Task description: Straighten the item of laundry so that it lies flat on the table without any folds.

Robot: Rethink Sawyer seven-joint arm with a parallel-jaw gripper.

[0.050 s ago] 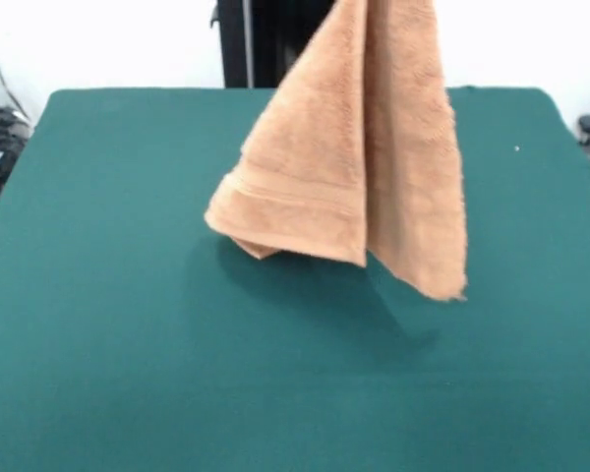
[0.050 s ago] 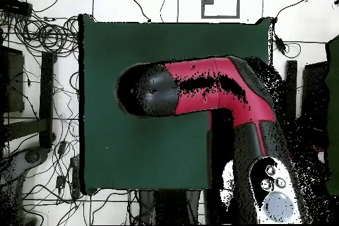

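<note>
towel (image 1: 349, 157) hangs in air above the table (image 1: 108, 324), top end running out of the front view's upper edge. tan-orange terry, fluffy pile. it drapes in two long vertical folds: a wider flap on the picture's left w/ a flat woven band across its lower part, and a narrower flap on the right that ends in the lowest corner, a frayed-looking point. left flap's bottom edge curls under at its left corner. no part of towel seen touching the cloth; a soft shadow lies on the green just below and toward the near edge. towel sits over the table's middle, a little nearer the near edge than the far one, roughly centred betw. the side edges.

overhead: arm (image 2: 218, 87), red + black, reaches in from the bottom-right corner over the table, bends, and ends in a black rounded wrist over the table's middle. it covers the towel entirely here.

gripper: closed, holding the towel up.
</note>
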